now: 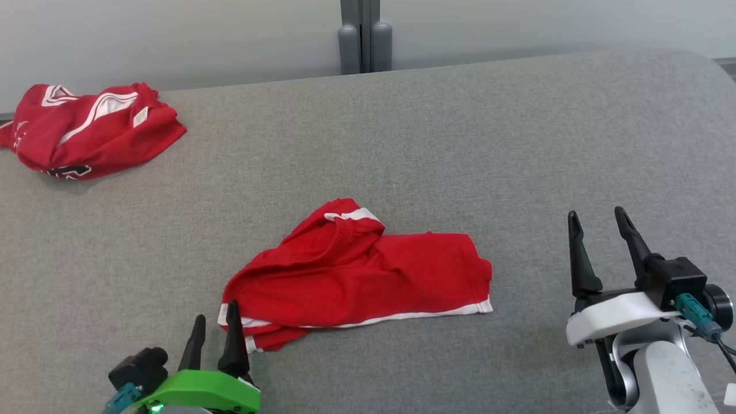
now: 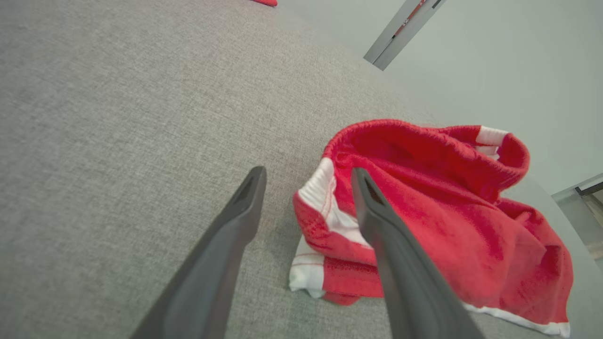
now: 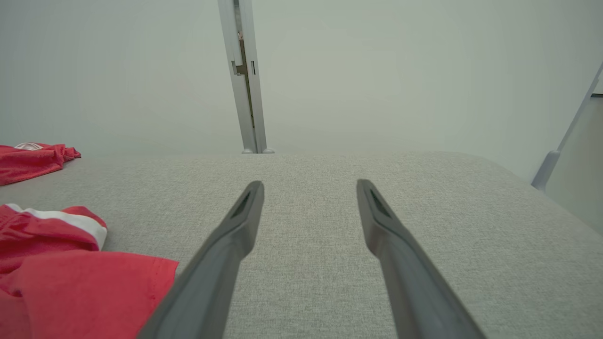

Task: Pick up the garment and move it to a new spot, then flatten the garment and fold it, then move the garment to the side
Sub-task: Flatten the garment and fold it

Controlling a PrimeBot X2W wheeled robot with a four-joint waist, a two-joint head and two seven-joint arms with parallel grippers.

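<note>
Looking down from the head, we see the garment [image 1: 356,276], red with white trim, crumpled mid-way on the grey cushion [image 1: 402,144]. Our left gripper [image 1: 217,310] sits at its near-left corner. The left wrist view shows those fingers apart, the white hem [image 2: 325,188] beside one and not gripped. The right wrist view shows the right gripper [image 3: 308,181] spread wide over bare cushion. We judge flattening is in hand; next, both grippers must pinch corners and draw them outward.
</note>
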